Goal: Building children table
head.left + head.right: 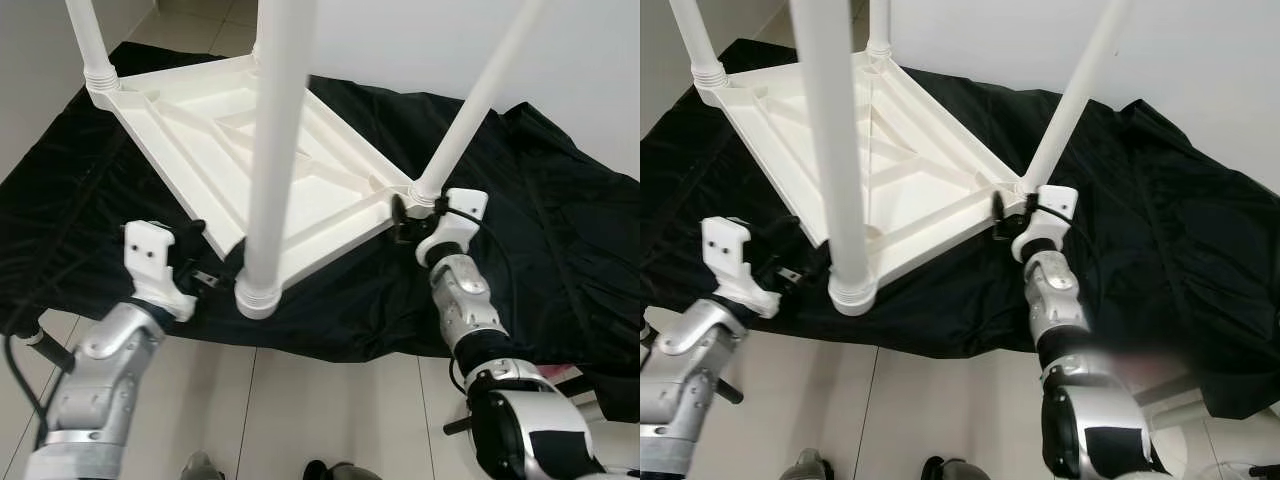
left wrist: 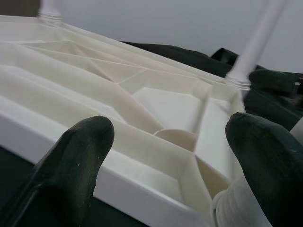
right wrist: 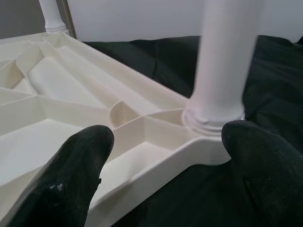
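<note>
Lay upside down on black cloth (image 1: pixel 560 220): white children's table (image 1: pixel 250 150), legs up. Left gripper (image 2: pixel 165 156) and right gripper (image 3: pixel 165 161) spread wide at its edge (wrist views showed the ribbing).

The upturned white plastic ribbed tabletop (image 1: pixel 290 190) lay on a black crumpled cloth (image 1: pixel 560 230), four white tubular legs rising from its corners. The nearest leg (image 1: pixel 275 150) stood between both arms, blocking the middle approach. Left gripper (image 1: pixel 195 262) fingers (image 2: pixel 78 156) spread apart at the near edge; right gripper (image 1: pixel 405 218) fingers (image 3: pixel 80 165) spread apart beside the right-corner leg (image 1: pixel 470 110). Open cloth lay right of that leg.
</note>
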Tool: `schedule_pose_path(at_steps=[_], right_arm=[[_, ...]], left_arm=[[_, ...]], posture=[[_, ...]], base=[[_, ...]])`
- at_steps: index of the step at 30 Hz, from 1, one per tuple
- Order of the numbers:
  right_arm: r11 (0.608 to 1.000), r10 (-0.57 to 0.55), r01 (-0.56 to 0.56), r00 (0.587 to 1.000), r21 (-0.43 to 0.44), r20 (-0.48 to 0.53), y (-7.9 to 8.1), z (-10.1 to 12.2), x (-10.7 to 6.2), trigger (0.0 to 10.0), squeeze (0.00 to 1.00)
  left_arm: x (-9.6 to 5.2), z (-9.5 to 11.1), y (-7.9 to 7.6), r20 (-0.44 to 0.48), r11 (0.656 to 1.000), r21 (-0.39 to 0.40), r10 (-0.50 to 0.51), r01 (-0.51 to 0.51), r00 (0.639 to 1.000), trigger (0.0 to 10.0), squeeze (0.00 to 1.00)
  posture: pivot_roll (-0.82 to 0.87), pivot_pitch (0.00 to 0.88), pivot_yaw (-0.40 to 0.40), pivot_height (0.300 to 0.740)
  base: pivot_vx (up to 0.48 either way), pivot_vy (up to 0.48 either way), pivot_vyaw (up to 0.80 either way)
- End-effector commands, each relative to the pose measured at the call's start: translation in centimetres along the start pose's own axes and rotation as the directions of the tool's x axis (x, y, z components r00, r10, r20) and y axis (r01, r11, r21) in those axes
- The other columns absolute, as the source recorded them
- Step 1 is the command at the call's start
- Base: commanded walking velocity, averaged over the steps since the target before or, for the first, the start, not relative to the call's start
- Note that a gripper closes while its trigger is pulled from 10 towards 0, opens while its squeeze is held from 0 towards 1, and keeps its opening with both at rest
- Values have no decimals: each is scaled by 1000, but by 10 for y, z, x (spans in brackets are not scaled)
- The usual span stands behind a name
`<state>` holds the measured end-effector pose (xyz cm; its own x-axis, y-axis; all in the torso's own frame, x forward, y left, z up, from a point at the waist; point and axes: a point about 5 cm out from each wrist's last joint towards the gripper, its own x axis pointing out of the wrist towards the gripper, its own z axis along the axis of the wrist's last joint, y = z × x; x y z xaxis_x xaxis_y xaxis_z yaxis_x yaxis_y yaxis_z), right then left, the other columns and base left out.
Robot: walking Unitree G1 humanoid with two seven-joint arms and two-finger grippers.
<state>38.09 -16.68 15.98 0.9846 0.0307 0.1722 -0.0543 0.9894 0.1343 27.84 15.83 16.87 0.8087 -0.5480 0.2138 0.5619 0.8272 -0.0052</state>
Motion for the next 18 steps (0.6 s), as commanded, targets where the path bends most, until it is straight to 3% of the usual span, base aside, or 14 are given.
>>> schedule_pose_path(at_steps=[1, 7, 10, 18], right_arm=[[1000, -15, 16, 999, 2, -38, -1, -7, -2, 10000, 0], [998, -63, 62, 996, -8, -70, -2, -17, -6, 10000, 0], [993, -115, 115, 989, -1, -91, -5, -26, -12, 10000, 0], [990, -141, 138, 984, -36, -108, -9, -38, -22, 10000, 0]], left_arm=[[6, 0, -25, 18, 969, 0, -246, 246, 969, 10000, 0], [13, -2, -37, 35, 960, -20, -278, 279, 960, 10000, 0], [19, -3, -52, 51, 948, -46, -311, 314, 949, 10000, 0], [24, -8, -64, 38, 931, -58, -358, 360, 933, 10000, 0]], posture=[[156, 123, -140, 740], [152, 122, -141, 740], [138, 117, -132, 740], [116, 108, -122, 740]], base=[[0, 0, 0], [0, 0, 0], [0, 0, 0], [0, 0, 0]])
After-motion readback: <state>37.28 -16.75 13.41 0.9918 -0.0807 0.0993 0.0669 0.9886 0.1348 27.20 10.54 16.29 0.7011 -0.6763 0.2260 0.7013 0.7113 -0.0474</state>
